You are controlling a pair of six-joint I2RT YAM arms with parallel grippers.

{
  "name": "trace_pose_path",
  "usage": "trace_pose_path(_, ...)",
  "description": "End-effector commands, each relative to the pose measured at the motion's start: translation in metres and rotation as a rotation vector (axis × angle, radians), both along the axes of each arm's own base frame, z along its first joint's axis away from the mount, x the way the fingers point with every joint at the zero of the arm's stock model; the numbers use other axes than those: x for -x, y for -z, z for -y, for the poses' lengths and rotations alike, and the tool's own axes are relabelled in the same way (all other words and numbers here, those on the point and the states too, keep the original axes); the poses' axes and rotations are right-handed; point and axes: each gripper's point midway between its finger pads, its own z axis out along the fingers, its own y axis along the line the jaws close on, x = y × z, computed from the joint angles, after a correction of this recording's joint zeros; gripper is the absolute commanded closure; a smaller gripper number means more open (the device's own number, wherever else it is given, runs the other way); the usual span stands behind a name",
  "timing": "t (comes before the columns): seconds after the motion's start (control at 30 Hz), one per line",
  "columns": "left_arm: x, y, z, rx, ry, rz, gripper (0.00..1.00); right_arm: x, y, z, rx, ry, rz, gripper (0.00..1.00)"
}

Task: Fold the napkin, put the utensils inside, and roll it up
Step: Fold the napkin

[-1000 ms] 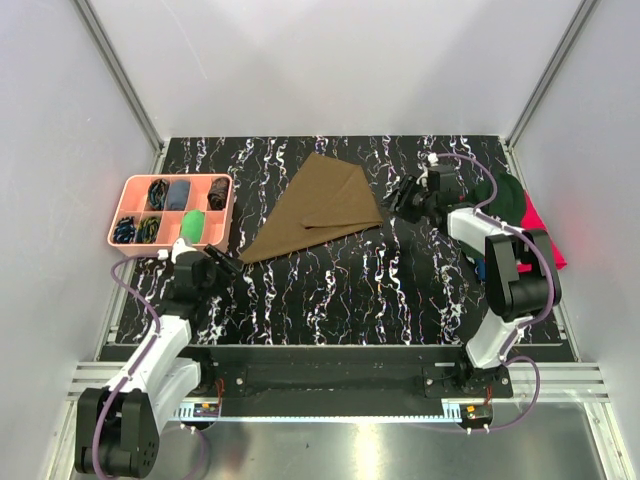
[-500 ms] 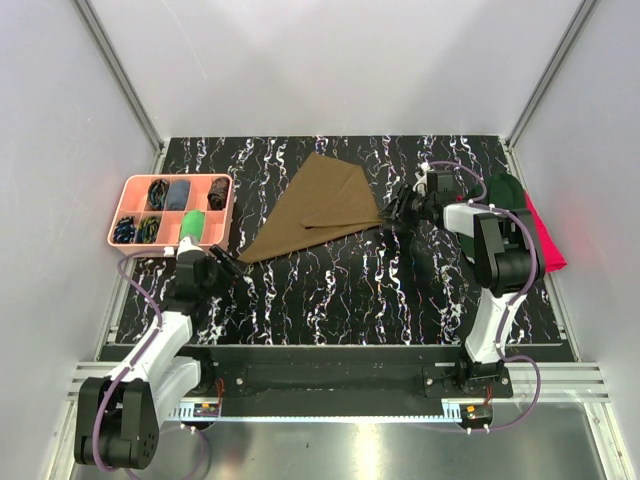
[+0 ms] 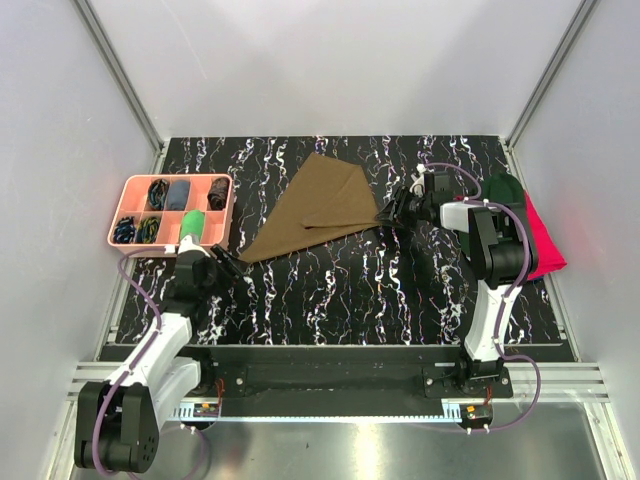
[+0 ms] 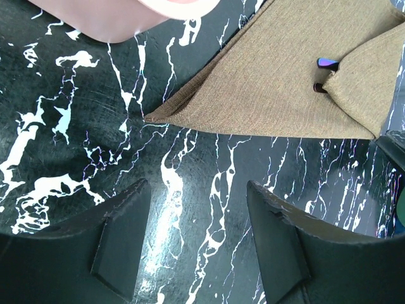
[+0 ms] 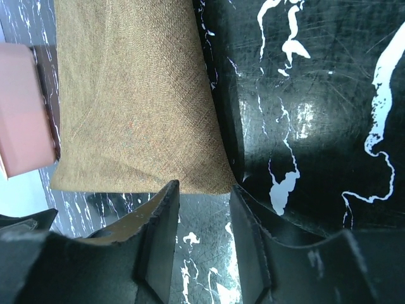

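The folded napkin (image 3: pixel 318 205) lies far-centre, the utensils (image 4: pixel 327 63) peeking from its fold. The right gripper (image 3: pixel 392 214) has just closed in on its right corner, jaws narrowly parted and gripping nothing yet, likely to start rolling. Near-left, the left gripper (image 3: pixel 228 266) hovers open, empty.

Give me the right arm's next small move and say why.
Probably shut the right gripper on the corner of the napkin. The jaws stand open with that corner at their mouth. The tips of the utensils peek out from under the folded flap, so gripping the corner to begin the roll seems the likely step.
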Motion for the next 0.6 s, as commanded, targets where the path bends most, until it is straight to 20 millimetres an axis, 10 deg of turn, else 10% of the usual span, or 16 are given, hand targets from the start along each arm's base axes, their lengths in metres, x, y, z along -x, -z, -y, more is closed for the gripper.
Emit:
trace_pose_path(0.0,-0.013,-0.028,0.003,-0.001,0.026,0.095,0.35,-0.009,-0.007,0.005,0.014,-0.009,0.045,0.52)
trace_pose_path(0.57,-0.01,-0.03,0.002,-0.019,0.042,0.091,0.36,-0.012,0.001,-0.001,-0.058,-0.071,0.011,0.55)
